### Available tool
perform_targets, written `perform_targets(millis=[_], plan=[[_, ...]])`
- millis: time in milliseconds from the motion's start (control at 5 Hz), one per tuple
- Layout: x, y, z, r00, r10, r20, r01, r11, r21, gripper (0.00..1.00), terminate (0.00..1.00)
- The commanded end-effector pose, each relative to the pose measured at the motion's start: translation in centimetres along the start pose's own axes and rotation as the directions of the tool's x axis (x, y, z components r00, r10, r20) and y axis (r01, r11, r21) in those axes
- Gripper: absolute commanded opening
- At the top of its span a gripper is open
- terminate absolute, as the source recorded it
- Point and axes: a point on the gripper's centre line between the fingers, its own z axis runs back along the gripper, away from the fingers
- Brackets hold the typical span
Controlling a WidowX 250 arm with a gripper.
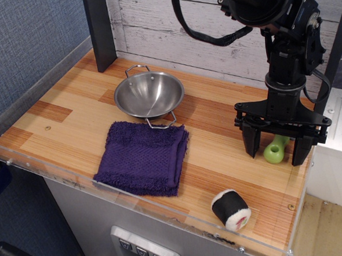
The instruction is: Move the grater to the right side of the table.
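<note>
The black robot end effector (277, 150) hangs low over the right side of the striped light and reddish wooden bench (72, 119), which has a clear plastic rim along its edge. Its two dark fingers (251, 143) are spread wide apart, so it is open and grips nothing. Between those fingers lies the small grater with the chunky lime-green handle (275, 150). The grater rests on the bench near the right edge, and only its round green end and a bit of the handle show, because the arm hides the rest. I cannot tell if the fingers touch it. Near the back, toward the middle of the bench, sits a shiny steel bowl with two wire handles (149, 94). Just in front of the bowl lies a folded dark purple towel (144, 157), and one bowl handle reaches its top edge. Near the front edge, right of the towel, lies a black and white sushi roll toy (230, 209) on its side, well apart from the grater.
</note>
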Motion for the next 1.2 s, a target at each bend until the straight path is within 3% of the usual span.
perform_targets(millis=[0, 200, 600, 1000], plan=[[-0.5, -0.9, 3.2, 0.998, -0.019, 0.062, 0.021, 0.999, -0.038, 1.0, 0.0], [-0.2, -1.2, 5.4, 0.992, -0.055, 0.118, 0.062, 0.996, -0.059, 1.0, 0.0], [-0.6, -1.4, 10.9, 0.986, -0.024, 0.163, 0.033, 0.998, -0.051, 1.0, 0.0], [-2.0, -0.2, 14.6, 0.976, 0.024, 0.219, -0.021, 1.0, -0.014, 1.0, 0.0]])
